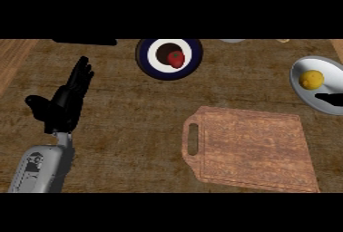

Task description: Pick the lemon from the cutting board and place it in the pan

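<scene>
Head view: lemon (311, 79) already in pan (301, 93), off cutting board (251, 152). Left robot hand (67, 97) spread wide over counter (127, 136), holding nothing. Dark shape (330, 99) over pan's edge is right robot hand; you can't tell its state. Risk for you: a nudge there shifts pan and lemon rolls out.

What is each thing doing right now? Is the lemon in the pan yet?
lemon: yes, lying in the pan
pan: at the counter's right edge, holding the lemon
cutting board: flat on the counter, nothing on it
plate: holding a red fruit in its dark middle
left robot hand: open, fingers up, resting at the left, holding nothing
right robot hand: partly in view, over the pan's edge
</scene>
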